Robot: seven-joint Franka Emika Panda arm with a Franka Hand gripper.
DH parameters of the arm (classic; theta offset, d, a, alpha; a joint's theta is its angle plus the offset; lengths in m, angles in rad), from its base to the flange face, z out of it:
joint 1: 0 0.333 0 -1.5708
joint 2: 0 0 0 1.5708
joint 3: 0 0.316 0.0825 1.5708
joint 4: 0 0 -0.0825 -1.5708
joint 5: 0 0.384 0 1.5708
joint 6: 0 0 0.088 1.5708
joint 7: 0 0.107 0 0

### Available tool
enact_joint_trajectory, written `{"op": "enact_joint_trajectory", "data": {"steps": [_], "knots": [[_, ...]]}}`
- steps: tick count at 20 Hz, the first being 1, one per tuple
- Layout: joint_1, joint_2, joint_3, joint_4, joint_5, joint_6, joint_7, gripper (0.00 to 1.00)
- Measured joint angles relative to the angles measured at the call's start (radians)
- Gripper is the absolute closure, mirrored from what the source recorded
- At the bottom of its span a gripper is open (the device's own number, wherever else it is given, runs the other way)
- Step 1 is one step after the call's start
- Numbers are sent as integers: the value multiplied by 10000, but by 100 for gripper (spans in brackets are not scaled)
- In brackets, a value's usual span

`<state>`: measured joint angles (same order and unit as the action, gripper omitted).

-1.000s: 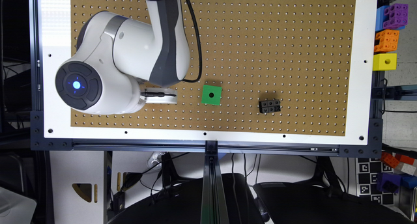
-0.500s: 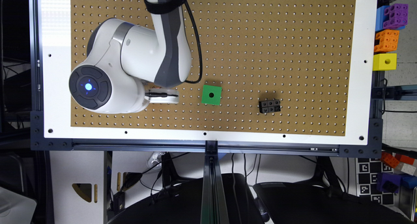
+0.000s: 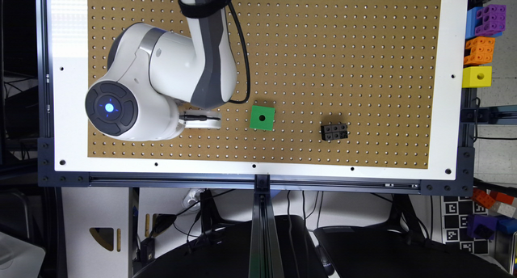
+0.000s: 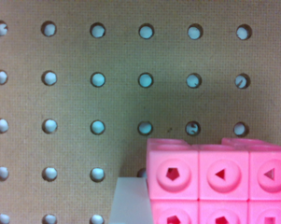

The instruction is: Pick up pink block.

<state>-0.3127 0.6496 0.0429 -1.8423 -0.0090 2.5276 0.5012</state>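
The small bright pink plastic brick with round recessed holes (image 4: 219, 182) sits close under the wrist camera, on the brown perforated pegboard (image 4: 107, 102). Three of its cells run side by side across the wrist view and a second row begins below them, so its long axis appears to run crosswise to the camera's line of sight, holed face up. A pale, blurred slab, probably one finger (image 4: 128, 200), lies just beside one short end of the brick, touching or nearly so; no opposite finger can be made out, so I cannot tell whether the fingers are spread, closed or gripping.

In the exterior view the white robot arm's gripper (image 3: 200, 120) hangs low over the pegboard near the board's left part and near edge, covering the spot where the pink brick must be. The green plastic cube with one hole (image 3: 262, 117) lies just to its right, and the black holed plastic brick (image 3: 334, 131) further right, well apart.

The brick seems to lie between or right at the fingers, so the coming move likely turns on squeezing across its length.
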Motion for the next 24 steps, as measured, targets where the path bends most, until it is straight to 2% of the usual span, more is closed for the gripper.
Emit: {"op": "enact_joint_trajectory", "data": {"steps": [5,8,24], "knots": [[-6,-35,-1,-1,0,-34,0,100],[-15,-231,0,-3,0,-239,0,100],[-16,-1877,0,-7,3,-1914,7,100]]}}
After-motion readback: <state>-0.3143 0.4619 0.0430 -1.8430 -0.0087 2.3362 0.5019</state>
